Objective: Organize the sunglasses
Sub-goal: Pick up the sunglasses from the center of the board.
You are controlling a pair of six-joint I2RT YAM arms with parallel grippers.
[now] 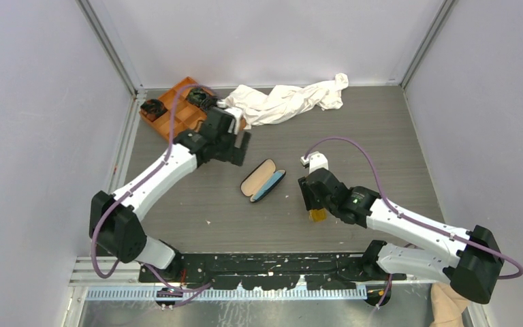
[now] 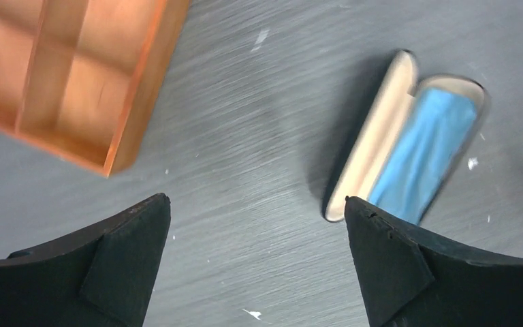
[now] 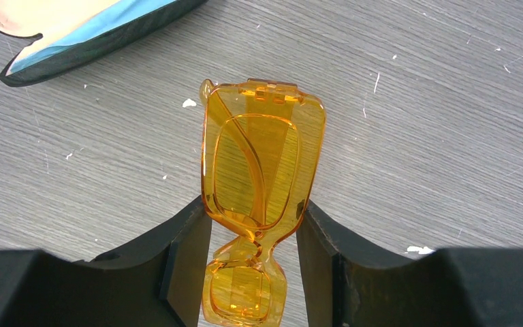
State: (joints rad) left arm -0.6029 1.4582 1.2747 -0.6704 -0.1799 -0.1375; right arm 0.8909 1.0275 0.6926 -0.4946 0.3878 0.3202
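The sunglasses (image 3: 262, 157) are translucent orange-amber and folded. My right gripper (image 3: 254, 228) is shut on them near the bridge, one finger against each side. In the top view they show as an amber bit (image 1: 317, 215) under the right gripper (image 1: 313, 204), right of the case. The black oval glasses case (image 1: 263, 180) lies open at mid-table, with its beige lid (image 2: 374, 136) up and a light blue cloth (image 2: 425, 150) inside. Its end shows in the right wrist view (image 3: 109, 30). My left gripper (image 2: 257, 211) is open and empty, left of the case and above the table (image 1: 240, 151).
An orange compartment tray (image 1: 177, 109) stands at the back left, holding small dark objects; its corner shows in the left wrist view (image 2: 75, 75). A crumpled white cloth (image 1: 289, 101) lies along the back edge. White walls enclose the grey table.
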